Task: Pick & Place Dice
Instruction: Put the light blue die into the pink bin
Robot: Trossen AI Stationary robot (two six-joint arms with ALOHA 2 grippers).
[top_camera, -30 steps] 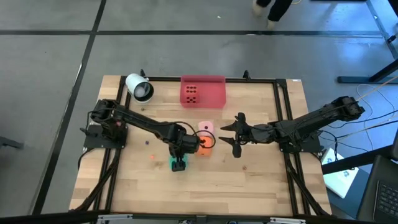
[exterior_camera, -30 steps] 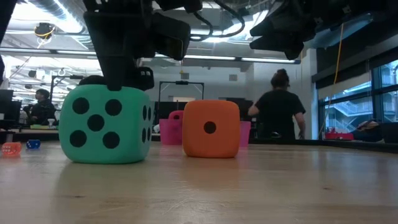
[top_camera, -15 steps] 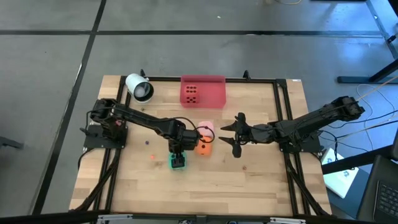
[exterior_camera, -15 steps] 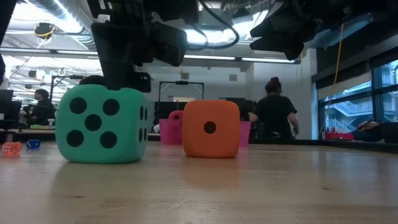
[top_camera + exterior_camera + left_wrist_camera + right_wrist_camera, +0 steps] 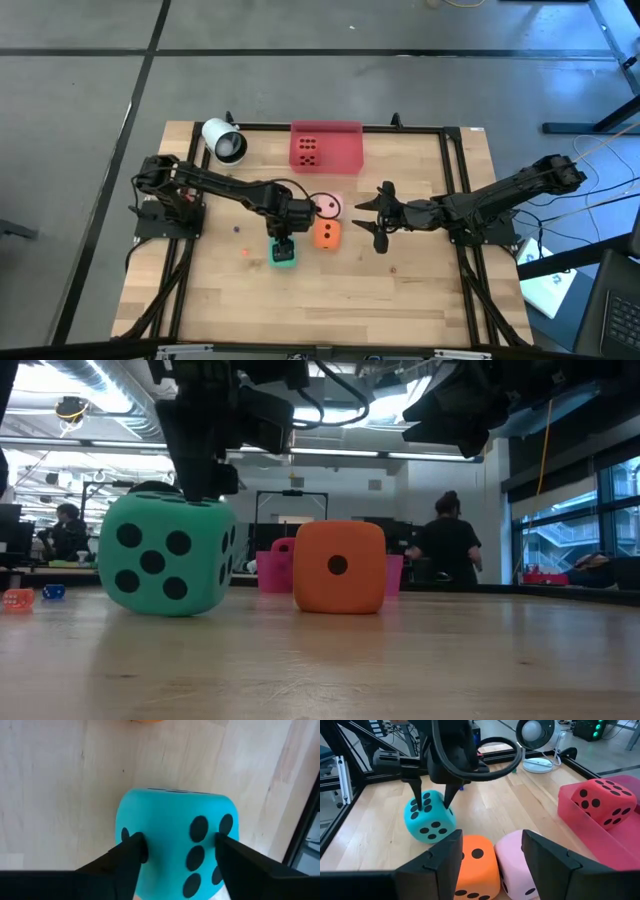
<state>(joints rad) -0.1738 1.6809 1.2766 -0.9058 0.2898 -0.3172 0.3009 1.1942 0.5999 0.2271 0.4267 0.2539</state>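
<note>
Near the middle of the wooden surface [image 5: 400, 290], the left gripper [image 5: 283, 243] has its jaws clamped on the green die [image 5: 284, 256], which sits tilted. Just beside it stand the orange die [image 5: 326, 235] and the pink die [image 5: 327, 207]; the red die [image 5: 307, 151] lies in the pink tray [image 5: 345, 152]. The right gripper [image 5: 372, 218] hovers nearby, jaws apart and holding nothing.

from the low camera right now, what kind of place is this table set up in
Probably a shared robotics lab or open workshop: exposed ceiling ducts, a person at benches behind, and a wooden table with two mounted arms and foam dice.
</note>
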